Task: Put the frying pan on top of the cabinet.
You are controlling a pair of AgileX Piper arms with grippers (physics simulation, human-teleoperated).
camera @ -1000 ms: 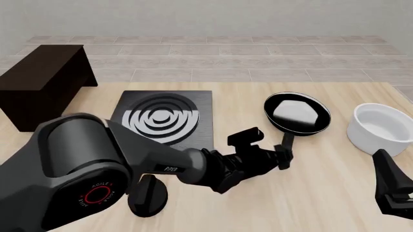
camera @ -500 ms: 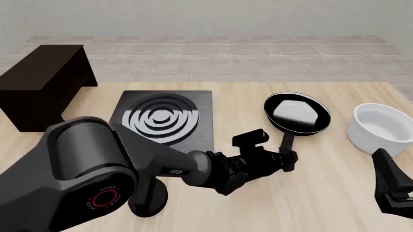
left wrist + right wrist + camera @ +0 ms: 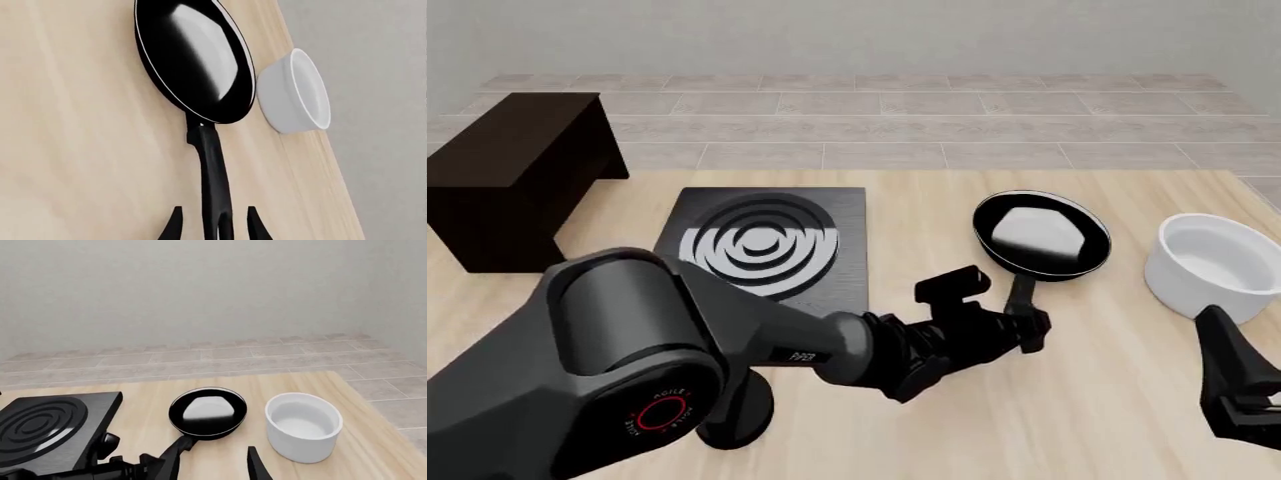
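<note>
Front view: round glossy black frying pan [image 3: 1041, 235], thin handle.

Glossy black frying pan [image 3: 1042, 238], white bowl [image 3: 1214, 264], grey-ringed black stove plate [image 3: 767, 245].

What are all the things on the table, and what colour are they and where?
frying pan: one, glossy black with a pale shiny inside, right of the middle of the table, handle pointing toward the arms.
bowl: one, white, at the table's right edge, beside the pan.
stove plate: one, flat black with grey rings, middle of the table.
cabinet: one, dark brown, far left corner.
knob: one, black, near edge, mostly hidden behind the left arm.
table: one, light wood.
left gripper: black, its fingers either side of the pan's handle, open.
right gripper: black, near the right edge, open, holding nothing.
</note>
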